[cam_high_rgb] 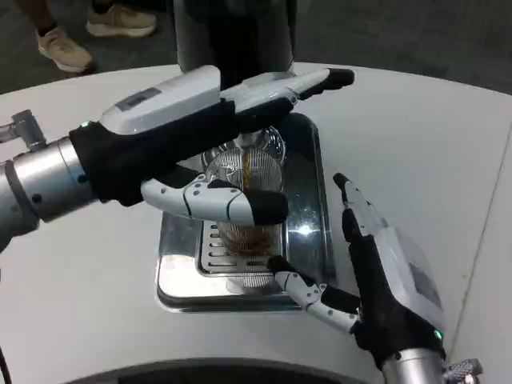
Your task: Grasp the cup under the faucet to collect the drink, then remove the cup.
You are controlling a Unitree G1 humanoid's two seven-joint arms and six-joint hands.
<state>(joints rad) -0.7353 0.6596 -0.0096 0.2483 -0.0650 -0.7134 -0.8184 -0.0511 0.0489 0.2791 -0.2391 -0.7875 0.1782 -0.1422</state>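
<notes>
We see the left hand (200,152) open above a clear cup (244,192) — thumb in front, long fingers behind. The cup stands on a shiny metal tray (316,200) on the white tabletop (416,128), and a thin brown stream drops into it. Some brown drink sits at the bottom. The right hand (376,264) waits just beside the tray — fingers spread, holding nothing. A dark machine (232,32) stands behind the tray.

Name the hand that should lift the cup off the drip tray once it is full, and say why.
Right. The left hand hovers open above the cup, which is taking in brown drink over the drip tray. The right hand lies open beside the tray, holding nothing.
</notes>
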